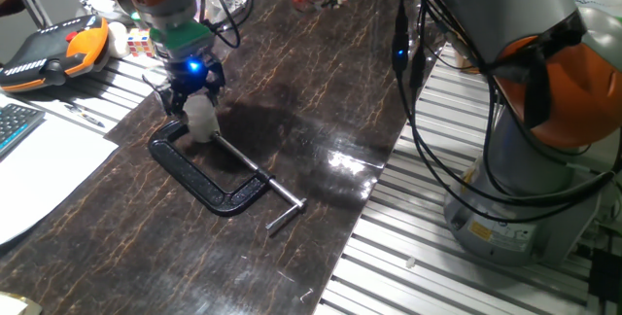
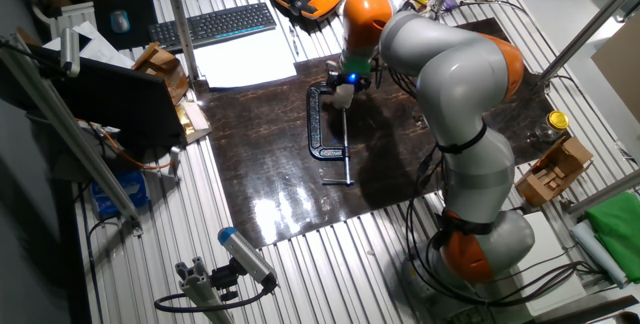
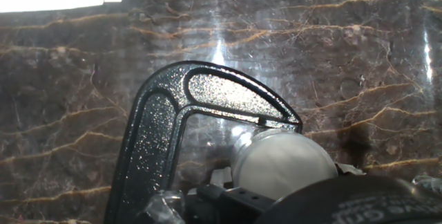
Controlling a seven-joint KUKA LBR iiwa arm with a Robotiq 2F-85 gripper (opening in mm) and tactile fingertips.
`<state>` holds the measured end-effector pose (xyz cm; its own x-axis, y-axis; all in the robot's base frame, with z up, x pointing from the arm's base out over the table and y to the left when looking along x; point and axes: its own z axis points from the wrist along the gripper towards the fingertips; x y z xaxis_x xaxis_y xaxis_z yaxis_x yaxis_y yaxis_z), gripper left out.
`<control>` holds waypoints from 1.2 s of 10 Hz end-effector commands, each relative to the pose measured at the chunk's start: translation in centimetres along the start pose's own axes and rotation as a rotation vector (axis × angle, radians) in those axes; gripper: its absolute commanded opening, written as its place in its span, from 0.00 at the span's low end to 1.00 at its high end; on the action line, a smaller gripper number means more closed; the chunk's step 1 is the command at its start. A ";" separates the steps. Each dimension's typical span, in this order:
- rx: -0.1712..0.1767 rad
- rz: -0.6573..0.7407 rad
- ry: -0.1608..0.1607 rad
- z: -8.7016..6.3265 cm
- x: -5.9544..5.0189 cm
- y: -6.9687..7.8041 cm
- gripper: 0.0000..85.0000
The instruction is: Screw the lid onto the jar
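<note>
A KUKA arm leans over the dark marbled tabletop (image 1: 292, 111), its claw (image 1: 194, 101) lowered at the upper left of one fixed view, directly over the small whitish jar (image 1: 202, 121). The jar sits inside the mouth of a black C-clamp (image 1: 209, 181) that lies flat on the tabletop, its screw bar running toward the lower middle of the frame. In the hand view, a pale rounded shape fills the lower middle, just right of the clamp's curved frame; it looks like the lid (image 3: 283, 163) seen from above, though where lid ends and jar begins cannot be made out. The claw's dark fingers crowd closely around this white piece, and they appear to be clamped on it, but the contact itself is hidden. A blue light glows on the wrist above. In the other fixed view, the same spot lies at the upper middle, in plain view just below the claw.

Judging by the pose, the step in hand is seating and turning the lid on the jar. The next move likely calls for a steady twist about the vertical while pressing lightly down, with the clamp keeping the jar from spinning along.
</note>
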<state>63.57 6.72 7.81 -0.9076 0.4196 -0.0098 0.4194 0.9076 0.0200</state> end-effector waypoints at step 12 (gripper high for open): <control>-0.055 0.313 -0.032 0.2 0.0 -0.1 0.81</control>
<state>63.50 6.66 7.60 -0.7278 0.6852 -0.0276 0.6814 0.7271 0.0831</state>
